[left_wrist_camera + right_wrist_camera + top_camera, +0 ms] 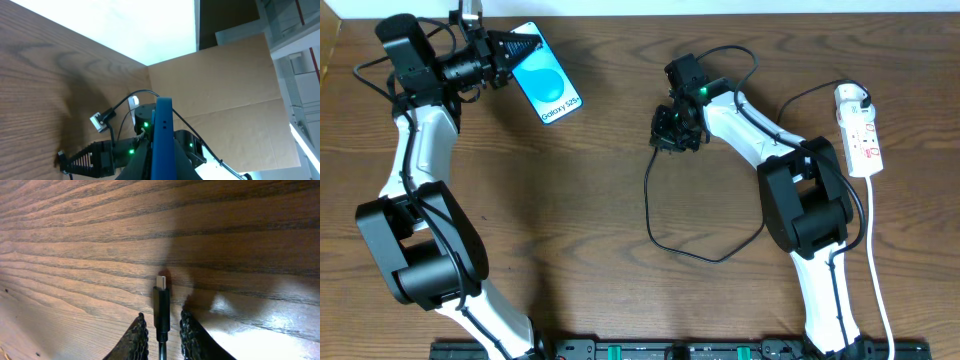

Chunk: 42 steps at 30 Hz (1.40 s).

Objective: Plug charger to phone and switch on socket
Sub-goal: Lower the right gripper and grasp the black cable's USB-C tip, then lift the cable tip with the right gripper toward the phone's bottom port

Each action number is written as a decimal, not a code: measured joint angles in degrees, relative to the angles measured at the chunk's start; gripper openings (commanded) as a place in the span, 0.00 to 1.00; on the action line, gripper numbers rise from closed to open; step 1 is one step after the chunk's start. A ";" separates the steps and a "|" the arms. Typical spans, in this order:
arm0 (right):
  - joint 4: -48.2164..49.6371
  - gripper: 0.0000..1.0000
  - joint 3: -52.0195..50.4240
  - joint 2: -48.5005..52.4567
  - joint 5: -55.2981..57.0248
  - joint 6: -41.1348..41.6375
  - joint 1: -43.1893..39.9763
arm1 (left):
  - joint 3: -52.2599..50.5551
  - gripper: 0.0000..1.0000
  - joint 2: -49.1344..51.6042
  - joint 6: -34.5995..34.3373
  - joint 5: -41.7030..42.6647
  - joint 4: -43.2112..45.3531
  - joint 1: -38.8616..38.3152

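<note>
My left gripper [515,50] is shut on the top end of the phone [550,88], whose blue screen reads "Galaxy S25", at the table's far left. In the left wrist view the phone [162,135] stands edge-on between the jaws [162,167]. The charger's black cable [665,243] loops across the table's middle. Its plug tip [161,302] lies on the wood between the fingers of my right gripper [162,316], with a gap on each side. The right gripper [673,133] is open. The white socket strip [867,145] lies at the far right, with the white adapter [850,97] in it.
The strip's thick white cord [880,290] runs down the right side towards the front edge. A black rail [670,350] lines the table's front. A cardboard wall [225,90] stands beyond the table's right side.
</note>
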 measured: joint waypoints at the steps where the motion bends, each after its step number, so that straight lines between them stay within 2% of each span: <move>1: 0.04 0.20 0.00 0.02 -0.07 0.11 0.00 | 0.00 0.07 0.00 -0.02 0.00 0.00 0.00; 8: 0.48 0.16 0.11 0.37 -0.46 0.37 0.02 | 0.00 0.07 0.00 0.00 0.00 0.00 0.00; 9: 0.63 0.13 0.20 0.50 -0.63 0.44 0.02 | 0.00 0.07 0.00 -0.02 0.00 0.00 0.00; 11: 1.14 0.01 0.44 0.85 -0.81 0.72 0.24 | 0.00 0.07 0.00 -0.02 0.00 0.00 0.00; 18: 2.80 0.01 0.50 1.18 -1.44 -2.23 1.01 | 0.00 0.07 0.00 0.00 0.00 0.00 0.00; 23: 6.56 0.01 0.44 1.44 -10.91 -13.49 -1.46 | 0.00 0.07 0.00 -1.14 0.00 0.00 0.00; 27: 5.64 0.01 0.39 -0.31 -19.21 -22.56 -4.57 | 0.00 0.07 0.00 -3.04 0.00 0.00 0.00; 32: 1.75 0.01 0.33 -9.57 -30.91 -33.29 -8.22 | 0.00 0.07 0.00 -5.31 0.31 0.85 -0.26; 36: -2.10 0.01 0.33 -15.85 -36.02 -38.66 -8.92 | -0.02 0.07 0.00 -9.05 1.18 7.37 -1.79; 38: -4.50 0.01 0.33 -18.10 -38.21 -41.46 -9.01 | -0.26 0.07 0.00 -12.90 1.55 14.86 -3.17; 42: -10.47 0.01 0.33 -20.94 -41.66 -47.12 -9.70 | -0.46 0.07 0.00 -25.33 1.79 35.06 -5.66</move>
